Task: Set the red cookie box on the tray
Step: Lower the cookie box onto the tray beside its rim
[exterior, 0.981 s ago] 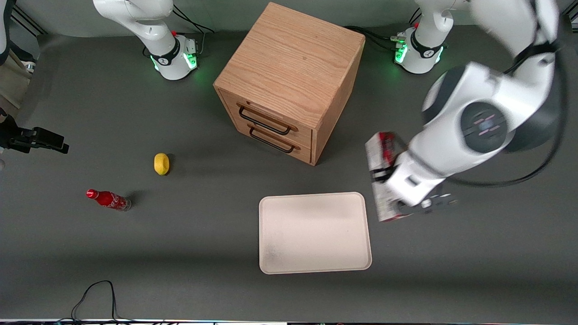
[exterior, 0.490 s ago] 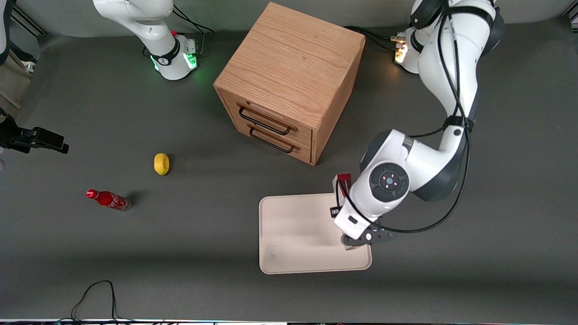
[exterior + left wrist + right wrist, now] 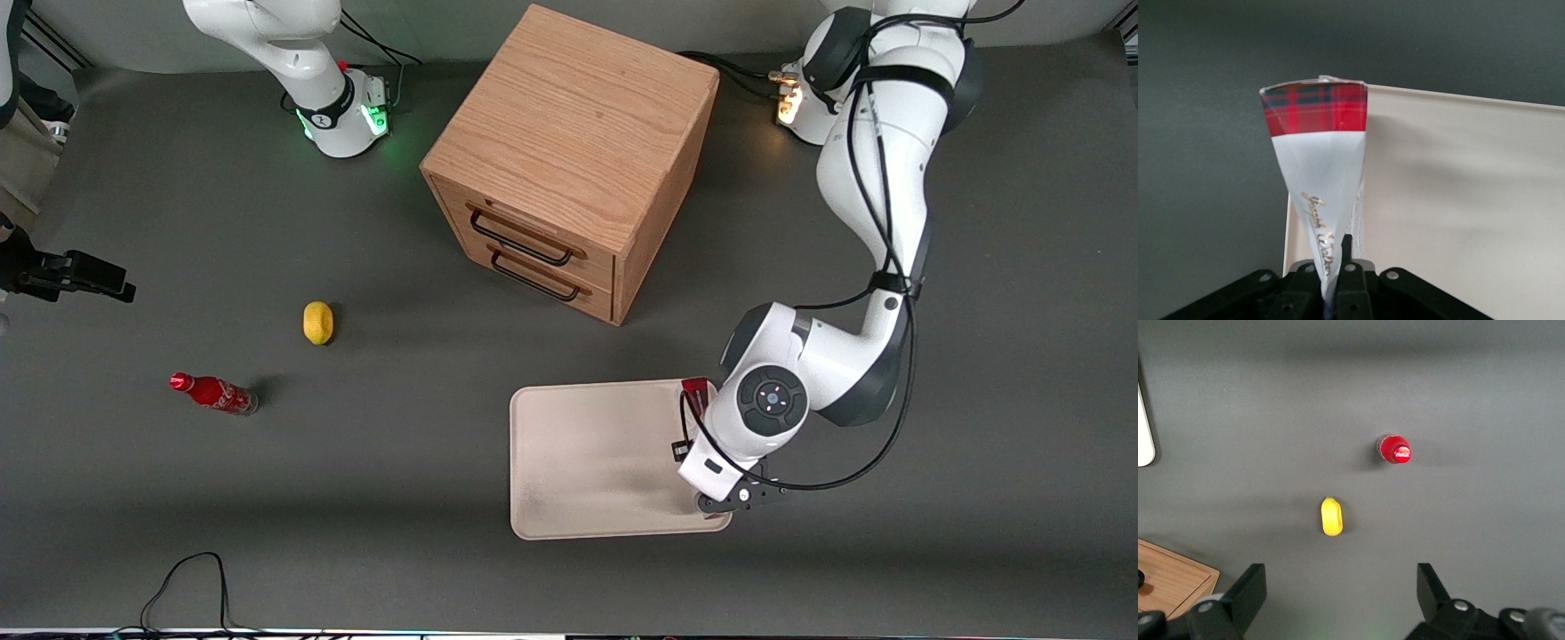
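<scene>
red cookie box is clamped in the gripper, over the tray edge. placing step; next, lower and release.

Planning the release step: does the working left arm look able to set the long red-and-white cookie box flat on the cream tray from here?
Probably yes: the gripper, shut on the red-and-white cookie box, is over the cream tray's edge nearest the working arm, and nothing lies on the tray.

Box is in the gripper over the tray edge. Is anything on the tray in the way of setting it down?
Nothing visible. The gripper is shut on the red cookie box, above the tray at its edge toward the working arm's end; the tray surface shows bare.
</scene>
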Available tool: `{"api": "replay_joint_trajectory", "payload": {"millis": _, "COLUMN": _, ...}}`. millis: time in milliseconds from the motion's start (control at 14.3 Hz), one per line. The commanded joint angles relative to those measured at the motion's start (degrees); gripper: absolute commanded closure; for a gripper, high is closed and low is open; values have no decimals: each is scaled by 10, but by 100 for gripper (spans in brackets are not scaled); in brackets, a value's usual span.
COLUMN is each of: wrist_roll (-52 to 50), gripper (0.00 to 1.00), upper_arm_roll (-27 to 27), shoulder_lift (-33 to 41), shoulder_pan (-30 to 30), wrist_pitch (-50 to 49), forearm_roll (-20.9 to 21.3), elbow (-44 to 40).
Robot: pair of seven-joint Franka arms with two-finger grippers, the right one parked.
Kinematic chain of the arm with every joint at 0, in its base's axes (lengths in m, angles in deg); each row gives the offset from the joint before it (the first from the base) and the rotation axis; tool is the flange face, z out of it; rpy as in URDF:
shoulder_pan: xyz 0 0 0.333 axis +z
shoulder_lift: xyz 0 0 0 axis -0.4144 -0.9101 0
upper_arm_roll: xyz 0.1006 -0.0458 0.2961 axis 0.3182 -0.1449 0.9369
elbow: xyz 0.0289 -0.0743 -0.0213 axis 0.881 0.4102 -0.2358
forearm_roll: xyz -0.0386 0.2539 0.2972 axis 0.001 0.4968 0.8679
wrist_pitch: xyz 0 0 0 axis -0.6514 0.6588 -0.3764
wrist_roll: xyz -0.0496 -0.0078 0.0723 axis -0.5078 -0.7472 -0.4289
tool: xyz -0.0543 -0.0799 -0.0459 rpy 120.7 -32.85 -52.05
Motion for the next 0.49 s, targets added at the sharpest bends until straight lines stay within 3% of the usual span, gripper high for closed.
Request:
{"api": "replay_joint_trajectory", "payload": {"millis": 0, "wrist_roll": 7, "gripper": 100, "upper_arm_roll": 9, "shoulder_lift": -16, "shoulder_pan": -7, "wrist_pitch": 16, "forearm_roll": 8, "elbow": -9}}
{"api": "replay_joint_trajectory", "payload": {"millis": 420, "wrist_roll": 6, "gripper": 100, "upper_arm_roll": 10, "shoulder_lift": -18, "shoulder_pan": -7, "wrist_pitch": 31, "forearm_roll": 8, "elbow": 11}}
